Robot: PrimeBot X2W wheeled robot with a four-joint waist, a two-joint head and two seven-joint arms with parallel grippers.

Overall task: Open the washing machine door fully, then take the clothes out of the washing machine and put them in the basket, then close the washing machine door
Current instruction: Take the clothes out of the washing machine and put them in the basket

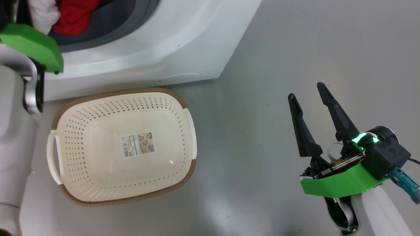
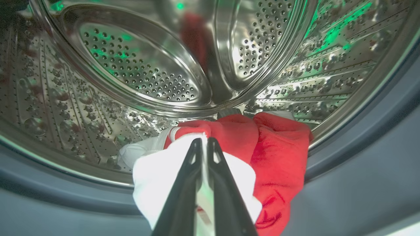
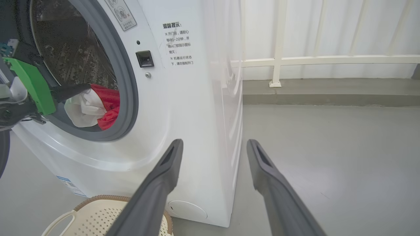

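Note:
The washing machine stands open, and only the edge of its door is in view. My left gripper reaches into the steel drum, shut on the white cloth of the clothes. Red cloth hangs beside it over the grey rubber ring. The right wrist view shows the same grip at the drum mouth, with white cloth and red cloth. The cream basket sits empty on the floor in front of the machine. My right gripper hovers open over the floor to the basket's right, holding nothing.
Grey floor spreads around the basket and to the machine's right. A white railing on a low kerb runs behind the machine's side. The basket's rim lies just below the machine's front.

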